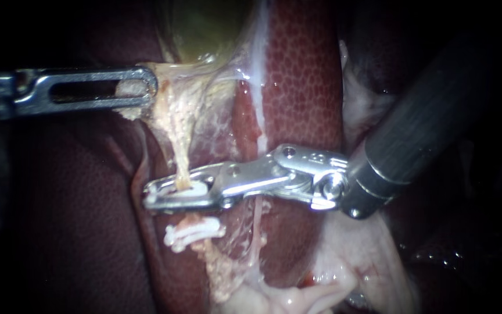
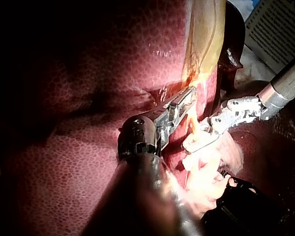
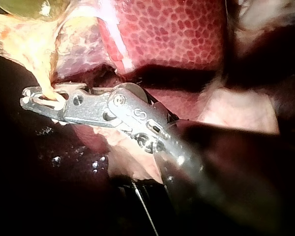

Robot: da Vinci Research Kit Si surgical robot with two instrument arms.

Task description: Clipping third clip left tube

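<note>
1. The left tube (image 1: 180,157) is a pale yellow, stringy cord with a ragged, fatty surface. It runs taut from the neck of the gallbladder down across the dark red liver.
2. A small white clip (image 1: 192,188) of smooth, ridged plastic lies across the left tube, held inside the jaws of the right instrument.
3. A second white clip (image 1: 194,231) of the same ridged make sits closed on the tube just below those jaws, and does not touch them.
4. The right instrument (image 1: 161,195) has a dark matte shaft, a bright steel hinge and two long, slim steel jaws. The jaws stand narrow and almost parallel, pressed onto the white clip from both sides with the tube between them.
5. The left instrument (image 1: 140,88) has flat, slotted steel jaws. They are closed on the pale fatty tissue (image 1: 167,99) at the top of the tube and hold it stretched.
6. The gallbladder (image 1: 204,26) is a glossy, olive-yellow sac just above that grip.
7. The liver (image 1: 303,75) is deep red, wet and finely pebbled, with soft whitish tissue beside the right instrument's shaft.
</note>
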